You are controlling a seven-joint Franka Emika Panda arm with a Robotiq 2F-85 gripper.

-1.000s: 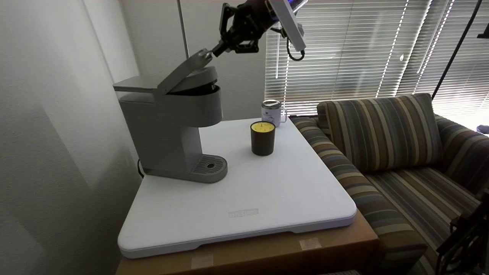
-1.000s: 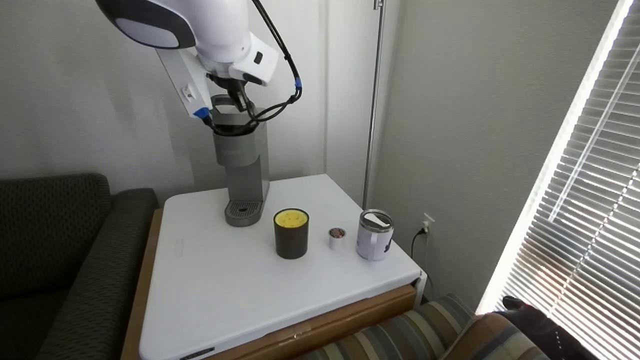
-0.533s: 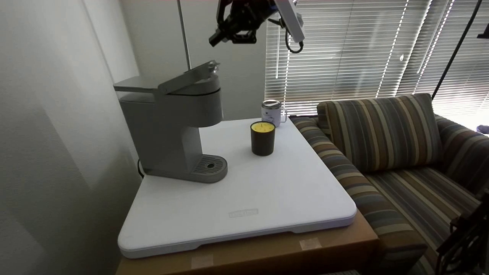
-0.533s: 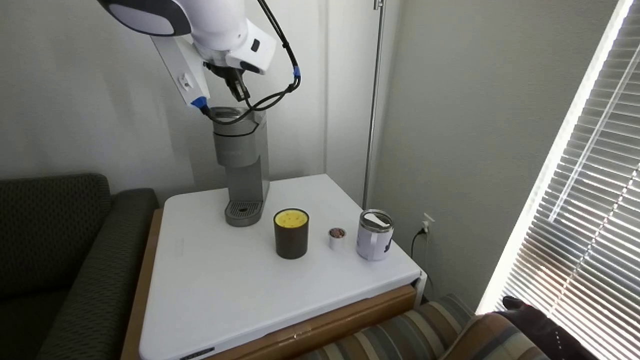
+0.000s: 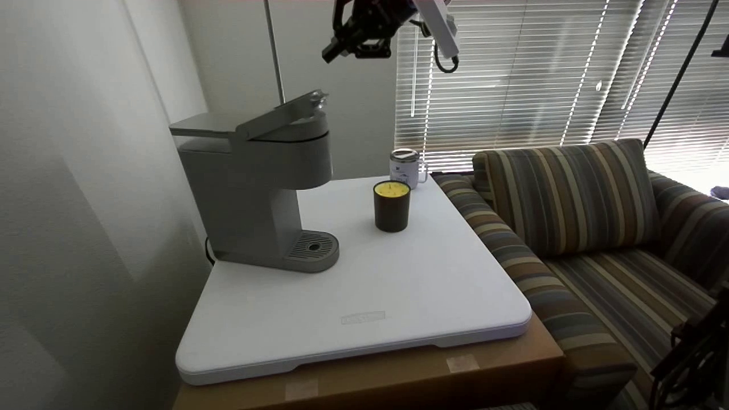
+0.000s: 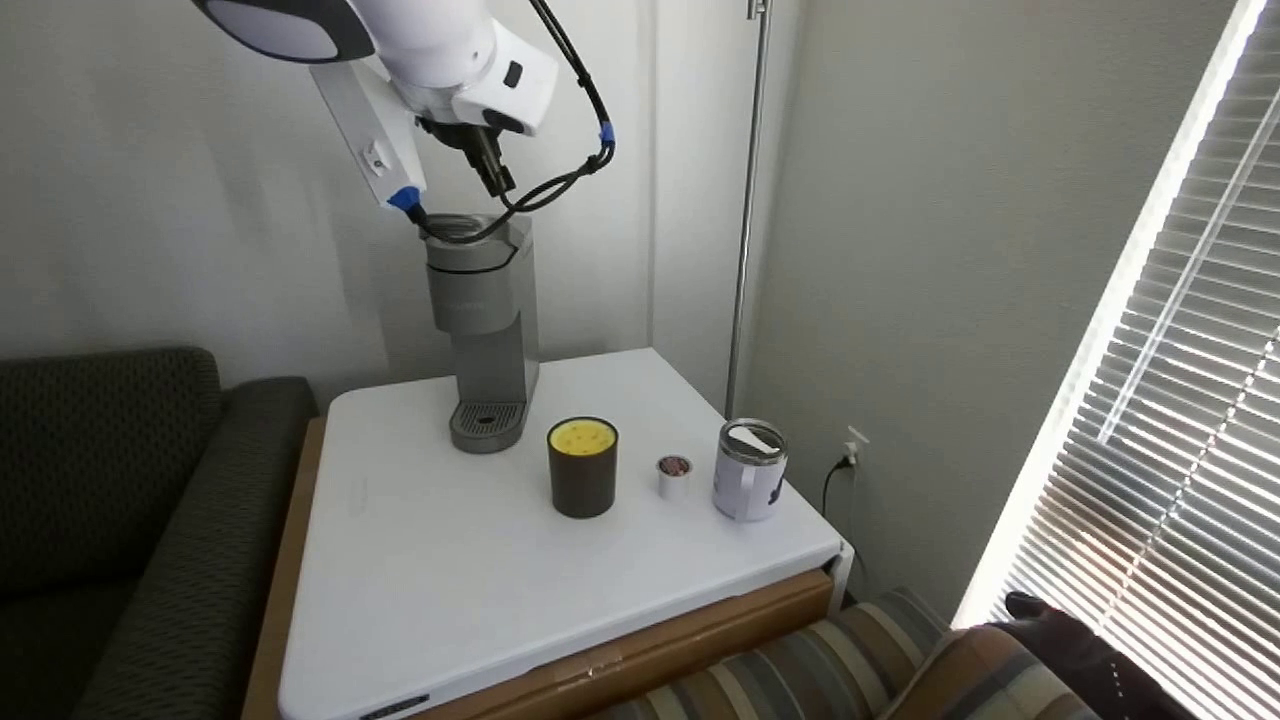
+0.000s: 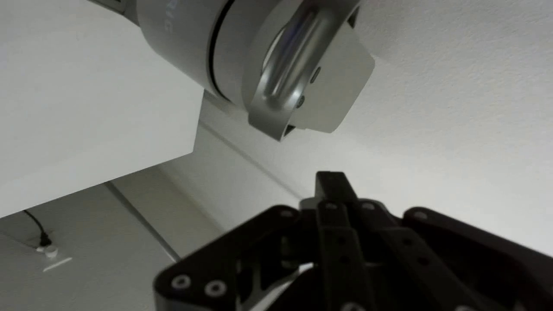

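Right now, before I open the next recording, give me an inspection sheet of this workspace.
Surface: white tabletop, brown base beneath.
Main things: gray coffee maker, upright; lid down, handle slanting up.
Clutter: dark jar with yellow top, small pod, lidded mug, all upright.
Gripper: shut, holding nothing, higher than the coffee maker and apart from it.
Cables: black arm cables cross before the coffee maker in an exterior view; contact cannot be told; black plug at the wall.
Surroundings: striped couch, dark sofa, metal pole, window blinds.
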